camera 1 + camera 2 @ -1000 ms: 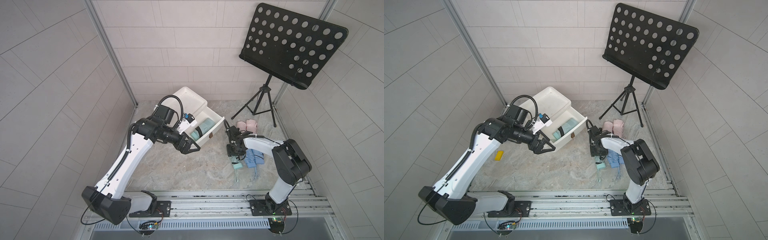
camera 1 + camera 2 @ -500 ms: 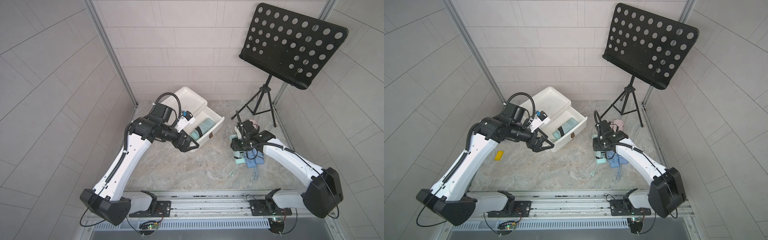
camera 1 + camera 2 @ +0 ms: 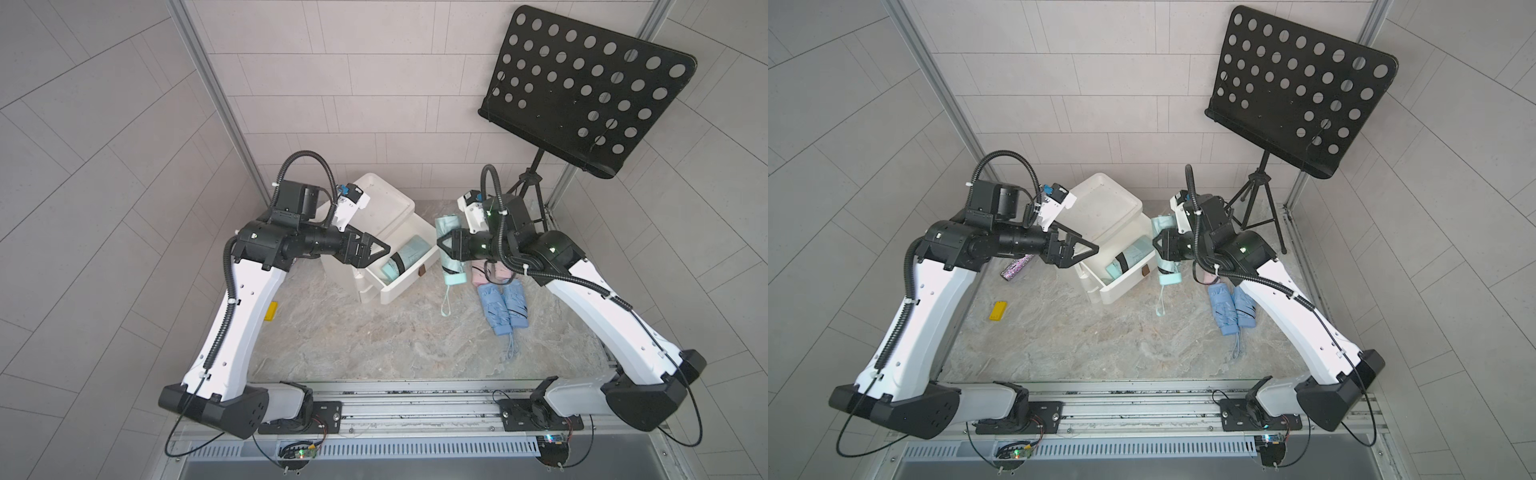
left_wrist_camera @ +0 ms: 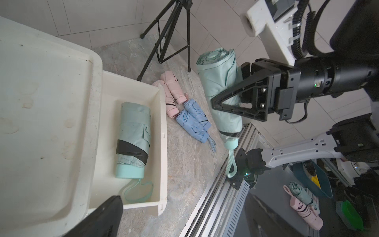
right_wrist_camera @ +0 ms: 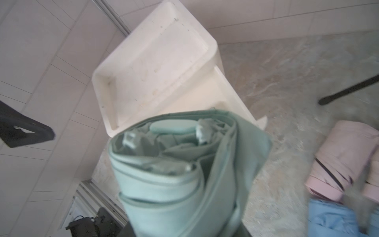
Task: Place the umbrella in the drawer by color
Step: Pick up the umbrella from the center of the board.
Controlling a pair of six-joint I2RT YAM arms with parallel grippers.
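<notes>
Left gripper [image 3: 380, 255] gapes wide near the white plastic drawer [image 3: 409, 282], where 1 folded mint umbrella [image 3: 409, 251] lies. Right gripper [image 3: 442, 245] clamps a rolled mint umbrella [image 3: 446, 224], held in the air just beside the drawer. 2 blue fabric umbrellas [image 3: 503, 307] lie on the marbled counter [image 3: 374, 340]. A perforated black music stand [image 3: 582, 87] stands before grey tiled walls [image 3: 353, 83].

Drawer unit: white plastic drawer unit [image 3: 386, 203] at the desk's [image 3: 374, 340] far edge, left of middle; its open drawer [image 3: 409, 280] juts toward the front right.
In drawer: mint folded fabric umbrella [image 4: 133, 133].
Just right of drawer: second mint folded umbrella [image 3: 453, 266], off the desk in the right gripper [image 3: 441, 243].
Further right: two pink folded umbrellas [image 4: 172, 90], touching two blue folded umbrellas [image 3: 503, 307] before them.
Far right corner: black perforated music stand [image 3: 582, 91].
Left edge: small yellow block [image 3: 271, 311].
</notes>
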